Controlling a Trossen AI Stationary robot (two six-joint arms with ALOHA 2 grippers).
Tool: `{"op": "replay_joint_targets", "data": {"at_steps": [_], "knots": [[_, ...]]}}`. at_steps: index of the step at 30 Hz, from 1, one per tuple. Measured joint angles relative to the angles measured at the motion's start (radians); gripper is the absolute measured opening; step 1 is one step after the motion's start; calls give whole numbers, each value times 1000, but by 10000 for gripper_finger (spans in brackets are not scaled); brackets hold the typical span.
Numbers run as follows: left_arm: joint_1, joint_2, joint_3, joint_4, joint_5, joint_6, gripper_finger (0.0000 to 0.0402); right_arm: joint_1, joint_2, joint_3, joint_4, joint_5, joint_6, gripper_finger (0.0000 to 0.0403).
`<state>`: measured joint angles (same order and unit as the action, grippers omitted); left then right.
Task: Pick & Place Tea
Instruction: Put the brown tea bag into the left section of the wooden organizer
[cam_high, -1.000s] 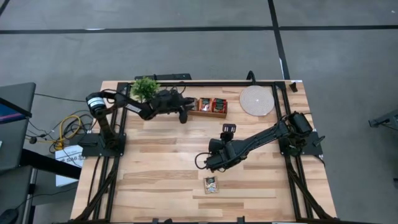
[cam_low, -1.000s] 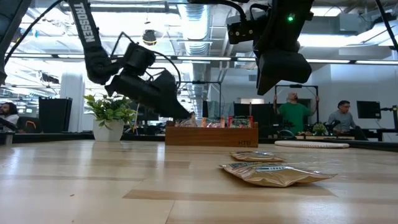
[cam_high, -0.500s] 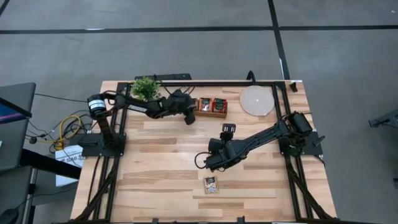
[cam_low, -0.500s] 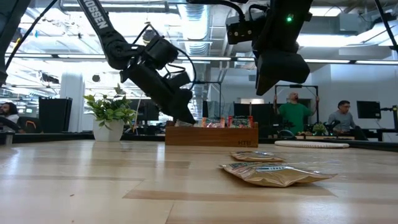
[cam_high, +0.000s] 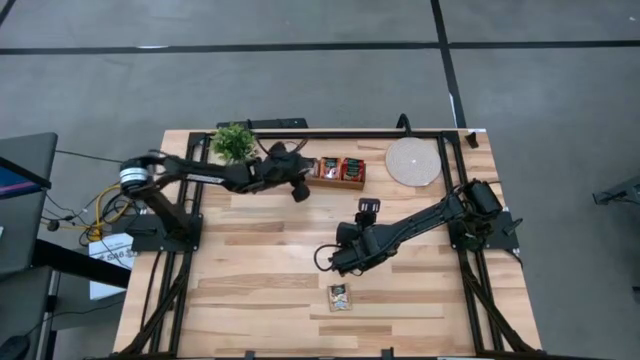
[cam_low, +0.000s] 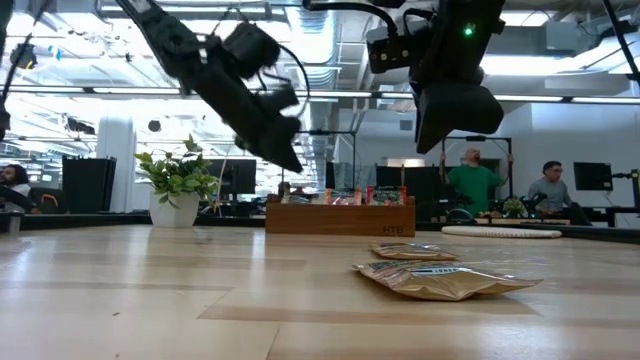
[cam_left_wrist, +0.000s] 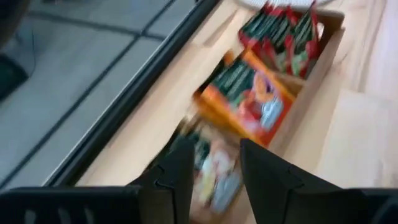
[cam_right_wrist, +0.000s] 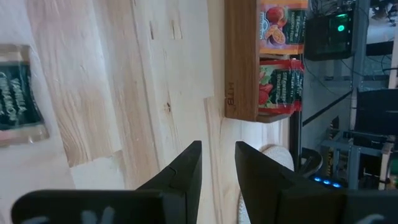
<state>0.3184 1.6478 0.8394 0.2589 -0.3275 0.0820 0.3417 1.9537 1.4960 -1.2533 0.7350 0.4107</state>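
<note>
The wooden tray (cam_right_wrist: 239, 59) has "HTB" stamped on its side

I see the tray (cam_high: 338, 172) at the table's (cam_high: 250, 290) far edge, between the plant (cam_high: 232, 141) on its left and the disc (cam_high: 414, 160) on its right, with sachets (cam_high: 340, 167) standing in it. My left gripper (cam_high: 297, 188) hangs over the tray's left end. My right gripper (cam_high: 330, 263) sits mid-table, and two loose sachets (cam_high: 340, 296) lie on the table just nearer than it.
</note>
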Motion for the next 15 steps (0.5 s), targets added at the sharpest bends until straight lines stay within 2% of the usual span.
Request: {"op": "replay_joint_targets", "data": {"at_steps": [4,8,11,15], "knots": [[-23,-127,0,-196,25,-102,115,3,0,0,-37,-1,1,90],[-76,-206,0,-357,152,-237,103,14,0,0,-61,-6,8,90],[-142,-217,-22,-360,226,-319,96,34,0,0,-92,-17,29,90],[-265,-179,-40,-348,218,-367,92,76,0,0,-183,-29,114,90]]}}
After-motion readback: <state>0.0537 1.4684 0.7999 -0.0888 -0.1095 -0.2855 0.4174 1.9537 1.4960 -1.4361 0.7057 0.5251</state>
